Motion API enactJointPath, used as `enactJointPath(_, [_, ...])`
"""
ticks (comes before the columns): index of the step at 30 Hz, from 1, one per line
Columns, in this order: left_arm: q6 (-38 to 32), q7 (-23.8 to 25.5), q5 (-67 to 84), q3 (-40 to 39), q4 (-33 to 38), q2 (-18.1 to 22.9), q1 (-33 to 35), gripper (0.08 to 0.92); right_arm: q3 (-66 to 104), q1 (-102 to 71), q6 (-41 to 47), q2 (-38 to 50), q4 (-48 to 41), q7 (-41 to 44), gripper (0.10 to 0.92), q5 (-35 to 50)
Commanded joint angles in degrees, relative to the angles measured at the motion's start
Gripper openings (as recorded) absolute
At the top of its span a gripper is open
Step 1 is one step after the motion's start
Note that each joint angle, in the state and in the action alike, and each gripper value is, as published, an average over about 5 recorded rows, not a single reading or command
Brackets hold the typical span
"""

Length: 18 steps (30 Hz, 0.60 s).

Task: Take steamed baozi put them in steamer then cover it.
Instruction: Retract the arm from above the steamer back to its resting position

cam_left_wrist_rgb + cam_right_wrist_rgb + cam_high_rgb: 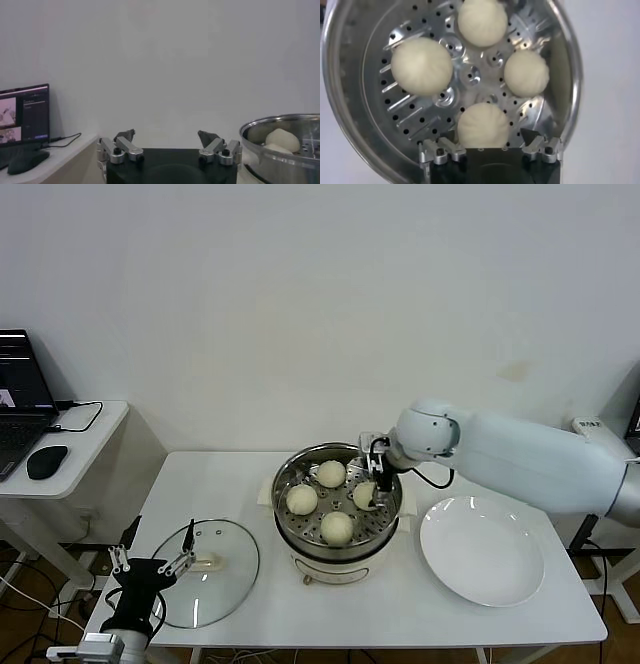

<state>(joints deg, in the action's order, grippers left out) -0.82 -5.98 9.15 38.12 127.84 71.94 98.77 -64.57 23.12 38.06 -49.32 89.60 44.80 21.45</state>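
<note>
The steamer (pixel 286 481) stands mid-table with several cream-white baozi on its perforated floor: one at the back (pixel 331 473), one on the left (pixel 302 499), one at the front (pixel 337 527), one on the right (pixel 364 494). My right gripper (pixel 377 474) hangs open over the steamer's right side. In the right wrist view the right gripper (pixel 486 136) has its jaws spread either side of the nearest baozi (pixel 483 125) without clamping it. The cover (pixel 228 584) lies flat at the table's front left. My left gripper (pixel 152 562) is open and empty beside it.
A white plate (pixel 482 551) lies right of the steamer. A side table with a laptop (pixel 18 399) and mouse (pixel 46 461) stands at the far left. In the left wrist view the steamer's rim (pixel 260 126) shows beyond the open left gripper (pixel 166 133).
</note>
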Motion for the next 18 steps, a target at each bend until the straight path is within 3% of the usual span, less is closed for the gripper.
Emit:
enactJointPath(1, [0.04, -0.03, 0.09, -0.03, -0.34, -0.11, -0.15, 0.823, 7.76, -2.83, -0.16, 8.43, 8.32, -8.65, 0.823, 6.71])
enactJointPath(5, [0.00, -0.12, 0.20, -0.01, -0.77, -0.18, -0.36, 0.823, 16.16, -12.70, -2.79, 15.34, 13.10, -20.24, 0.823, 11.68])
enactJointPath(11, [-0.36, -0.37, 0.36, -0.13, -1.38, -0.31, -0.57, 0.823, 41.83, -44.42, -14.15, 22.59, 19.55, -35.61, 0.823, 13.03])
enactJointPath(18, [-1.30, -0.48, -0.68, -1.43, -2.39, -0.20, -0.83, 0.823, 76.11, -82.47, -30.04, 16.56, 21.49, -41.33, 0.823, 3.92])
